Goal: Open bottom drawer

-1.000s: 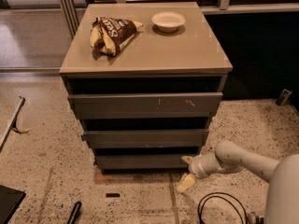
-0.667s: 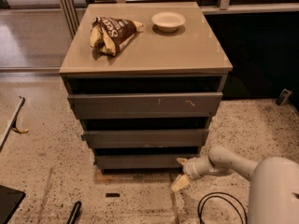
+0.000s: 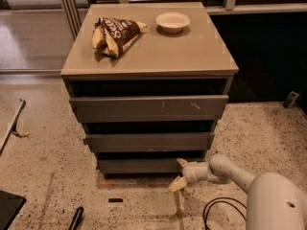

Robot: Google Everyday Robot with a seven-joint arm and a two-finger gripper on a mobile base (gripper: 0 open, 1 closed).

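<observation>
Quick tally, nothing fancy: one cabinet [image 3: 192, 56] is seen, and three drawers are counted in it, namely one top drawer [image 3: 148, 108], one middle drawer [image 3: 148, 141] and one bottom drawer [image 3: 139, 166]. Two items are found on the cabinet's top: one white bowl [image 3: 172, 21] and one crumpled snack bag [image 3: 115, 32]. One robot arm [image 3: 230, 172] is counted, with one gripper [image 3: 179, 174] on it, held low at the right end of the bottom drawer, just above the floor. Two fingers [image 3: 176, 185] are counted on that gripper, spread apart. On the floor, one black cable [image 3: 216, 210] is spotted beside the arm.
</observation>
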